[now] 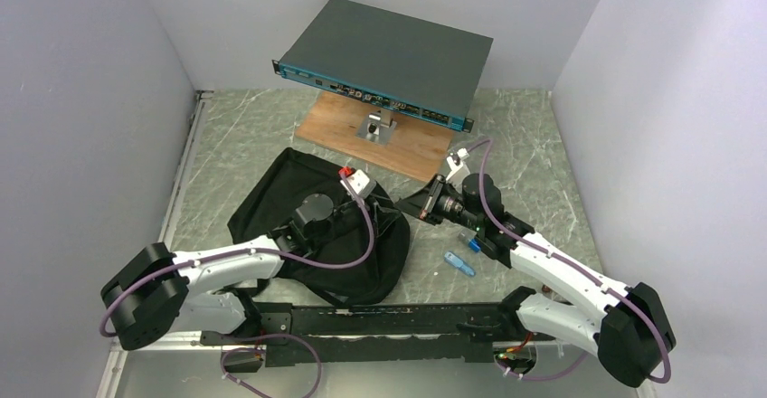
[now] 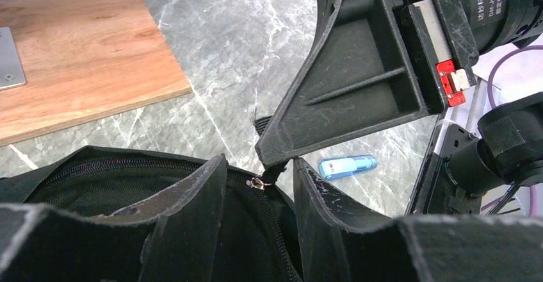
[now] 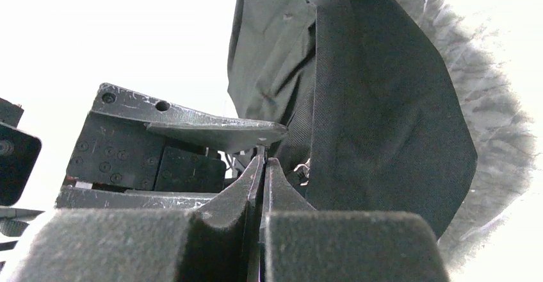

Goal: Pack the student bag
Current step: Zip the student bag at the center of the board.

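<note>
Bag lies left of centre, right gripper pinched shut on the zip pull, left gripper open astride it: best to draw steadily along the track, no yanking.

— What sits at the back?
— A grey rack-mount device with a teal front, raised on a metal bracket over a wooden board.
— Elsewhere?
— A small blue stick lies on the marble tabletop, well apart from the board.
</note>
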Robot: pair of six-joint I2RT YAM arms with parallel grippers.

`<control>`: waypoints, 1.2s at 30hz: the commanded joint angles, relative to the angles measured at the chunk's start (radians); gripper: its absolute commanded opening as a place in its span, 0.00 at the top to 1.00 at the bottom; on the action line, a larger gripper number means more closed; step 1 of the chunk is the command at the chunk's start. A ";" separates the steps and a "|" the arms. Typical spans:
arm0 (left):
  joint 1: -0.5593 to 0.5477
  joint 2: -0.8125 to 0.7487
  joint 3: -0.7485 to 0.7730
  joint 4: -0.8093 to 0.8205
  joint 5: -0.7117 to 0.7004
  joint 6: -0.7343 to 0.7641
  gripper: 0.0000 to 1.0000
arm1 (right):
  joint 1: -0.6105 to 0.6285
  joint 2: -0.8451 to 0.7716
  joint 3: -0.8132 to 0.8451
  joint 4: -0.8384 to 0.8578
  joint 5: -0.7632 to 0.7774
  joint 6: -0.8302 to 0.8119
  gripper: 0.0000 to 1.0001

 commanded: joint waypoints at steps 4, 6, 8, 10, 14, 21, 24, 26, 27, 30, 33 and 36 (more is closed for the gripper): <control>-0.012 0.047 0.056 0.086 0.038 0.011 0.63 | 0.004 -0.041 0.039 0.060 0.015 0.079 1.00; -0.013 0.049 0.054 0.088 0.033 0.010 0.65 | 0.005 -0.046 0.040 0.059 0.023 0.082 1.00; -0.013 0.058 0.052 0.109 0.034 0.009 0.70 | 0.004 -0.047 0.041 0.063 0.018 0.085 1.00; -0.012 0.083 0.070 0.094 0.042 0.014 0.74 | 0.005 -0.044 0.040 0.070 0.016 0.093 1.00; -0.012 0.106 0.075 0.129 0.021 0.009 0.70 | 0.012 -0.035 0.048 0.086 0.000 0.100 1.00; -0.012 0.144 0.132 0.098 -0.005 0.014 0.93 | 0.042 -0.024 0.027 0.096 0.013 0.098 1.00; -0.012 0.121 0.089 0.136 -0.024 0.016 1.00 | 0.041 -0.033 0.049 0.061 0.011 0.024 0.95; -0.012 0.094 0.060 0.148 -0.017 0.014 1.00 | 0.017 -0.030 0.120 -0.069 0.016 -0.111 0.66; -0.012 0.080 0.050 0.143 -0.007 0.011 1.00 | -0.006 -0.022 0.166 -0.145 0.016 -0.175 0.54; -0.012 0.045 0.005 0.156 0.021 -0.003 1.00 | -0.078 0.017 0.295 -0.343 -0.015 -0.336 0.27; -0.012 0.028 -0.027 0.169 0.026 -0.020 1.00 | -0.084 0.102 0.420 -0.496 0.032 -0.488 0.18; -0.013 0.025 -0.045 0.185 0.043 -0.029 1.00 | -0.085 0.208 0.498 -0.567 0.049 -0.575 0.22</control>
